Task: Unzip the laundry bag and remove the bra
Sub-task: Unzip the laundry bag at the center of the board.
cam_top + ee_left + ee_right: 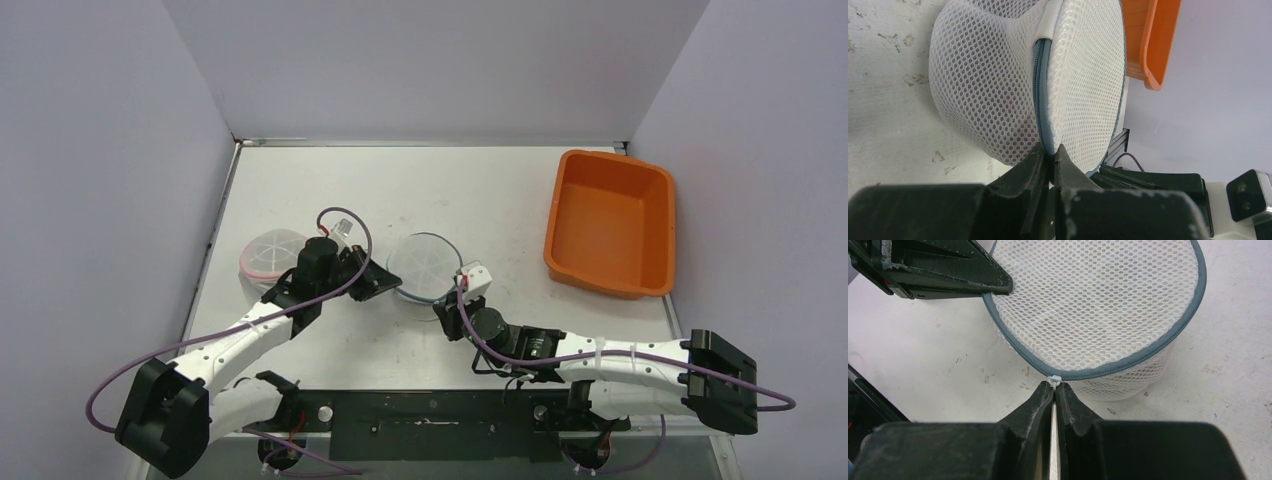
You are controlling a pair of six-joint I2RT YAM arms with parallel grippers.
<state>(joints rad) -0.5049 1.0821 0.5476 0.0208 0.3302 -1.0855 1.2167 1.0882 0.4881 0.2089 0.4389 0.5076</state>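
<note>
The laundry bag is a round white mesh pouch with a blue-grey zipper round its rim, lying mid-table. It is zipped shut; the bra inside is hidden. My left gripper is shut on the bag's zippered rim at its left side, seen close in the left wrist view. My right gripper is shut on the white zipper pull at the bag's near edge, fingertips pinched on it.
An orange tub stands at the right, also visible in the left wrist view. A second round mesh pouch with a pink rim lies left of my left arm. Grey walls close in on three sides.
</note>
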